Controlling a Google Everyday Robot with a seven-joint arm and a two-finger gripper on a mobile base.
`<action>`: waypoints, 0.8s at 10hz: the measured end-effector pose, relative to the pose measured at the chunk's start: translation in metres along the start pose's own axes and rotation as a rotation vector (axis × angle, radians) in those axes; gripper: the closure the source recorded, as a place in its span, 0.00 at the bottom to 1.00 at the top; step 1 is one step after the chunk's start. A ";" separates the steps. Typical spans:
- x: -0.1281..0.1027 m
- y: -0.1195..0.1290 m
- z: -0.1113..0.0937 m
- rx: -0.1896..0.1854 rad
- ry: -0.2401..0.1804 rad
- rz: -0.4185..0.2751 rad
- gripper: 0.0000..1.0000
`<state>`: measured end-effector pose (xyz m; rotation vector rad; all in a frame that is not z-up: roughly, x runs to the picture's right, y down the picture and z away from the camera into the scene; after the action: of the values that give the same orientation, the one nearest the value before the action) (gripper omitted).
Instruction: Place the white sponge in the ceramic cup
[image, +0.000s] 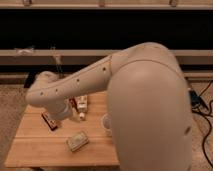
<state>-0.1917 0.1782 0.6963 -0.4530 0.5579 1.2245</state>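
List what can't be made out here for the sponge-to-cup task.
Camera view:
- ceramic cup: only its left edge shows; the arm covers the rest.
- table: right side hidden by the arm.
- gripper, over the table beyond the white sponge: top hidden by the arm.

Wooden table (35, 147) on perhaps carpeted floor (10, 106); dark shelving (85, 52) behind.
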 end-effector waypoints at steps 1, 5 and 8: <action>0.009 0.022 0.015 0.038 0.003 -0.037 0.35; 0.021 0.046 0.054 0.168 0.037 -0.110 0.35; 0.019 0.040 0.084 0.266 0.083 -0.108 0.35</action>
<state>-0.2127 0.2544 0.7487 -0.3054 0.7467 1.0150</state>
